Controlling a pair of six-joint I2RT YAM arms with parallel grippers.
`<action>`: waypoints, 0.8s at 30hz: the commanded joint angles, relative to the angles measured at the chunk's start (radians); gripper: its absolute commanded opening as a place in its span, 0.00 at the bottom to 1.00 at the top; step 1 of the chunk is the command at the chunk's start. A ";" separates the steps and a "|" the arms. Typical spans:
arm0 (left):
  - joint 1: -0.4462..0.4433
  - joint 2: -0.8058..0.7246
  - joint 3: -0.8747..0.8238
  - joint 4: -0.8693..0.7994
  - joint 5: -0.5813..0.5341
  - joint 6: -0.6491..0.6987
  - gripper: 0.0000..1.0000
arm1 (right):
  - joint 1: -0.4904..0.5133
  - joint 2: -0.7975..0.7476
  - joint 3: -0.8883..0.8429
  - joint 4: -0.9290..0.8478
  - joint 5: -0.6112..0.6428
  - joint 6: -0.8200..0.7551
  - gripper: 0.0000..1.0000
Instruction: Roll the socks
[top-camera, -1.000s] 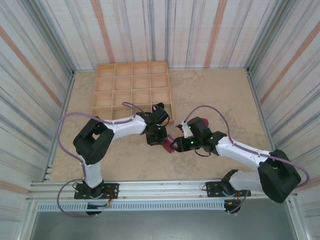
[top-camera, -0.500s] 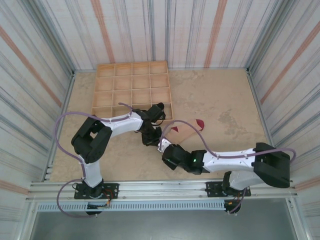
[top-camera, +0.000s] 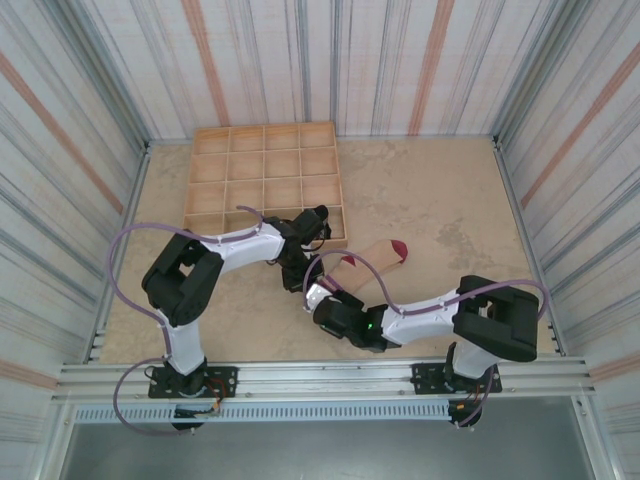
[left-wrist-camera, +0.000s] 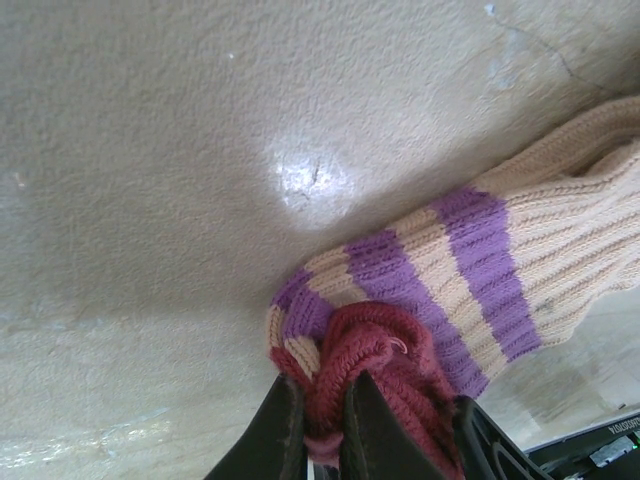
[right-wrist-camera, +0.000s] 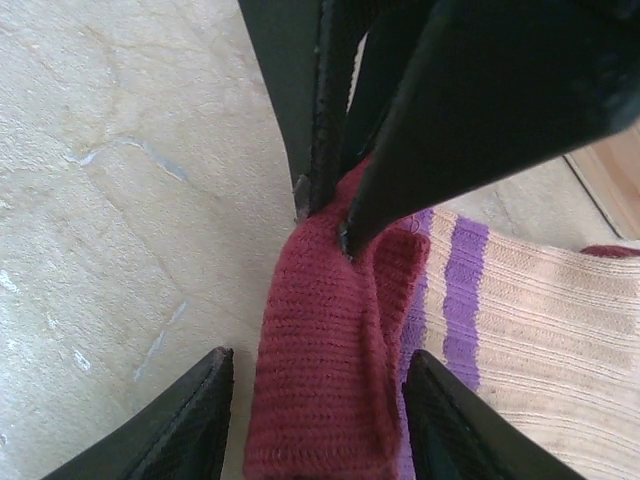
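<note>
Top external view, and straight to the middle of the counter (top-camera: 440, 190): spot the beige sock (top-camera: 370, 258) laid out flat, running away from both claws towards its dark red toe (top-camera: 398, 249), well clear of either one. Over to the left claw (top-camera: 298, 278), down at the sock's near end, with the right claw (top-camera: 316, 296) tucked in just beside it. Beyond the left claw, note the wooden grid tray (top-camera: 265, 180). Now from the left wrist: clamped! Left claw (left-wrist-camera: 322, 395) shut tight, fingers (left-wrist-camera: 285, 425) pinching the dark red cuff (left-wrist-camera: 375, 345) between them, fabric bunched into a fold, purple stripes (left-wrist-camera: 480, 250) just past the tips, beige ribbing running off beyond. Switching to the right wrist: right claw (right-wrist-camera: 318, 362) parted and gripping nothing, one finger either side of that same cuff, close to the fabric without squeezing it. Directly ahead of the right claw, see the left claw's two black fingers coming down onto the cuff's far edge and nipping it.
</note>
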 joint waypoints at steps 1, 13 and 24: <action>0.008 -0.028 -0.010 -0.033 0.015 0.019 0.00 | 0.008 0.038 0.026 0.025 0.032 -0.028 0.48; 0.012 -0.034 -0.026 -0.012 0.022 0.021 0.00 | -0.034 0.059 -0.011 0.037 -0.056 0.053 0.13; 0.021 -0.184 -0.108 0.137 -0.008 -0.035 0.64 | -0.189 -0.045 -0.090 0.086 -0.438 0.184 0.00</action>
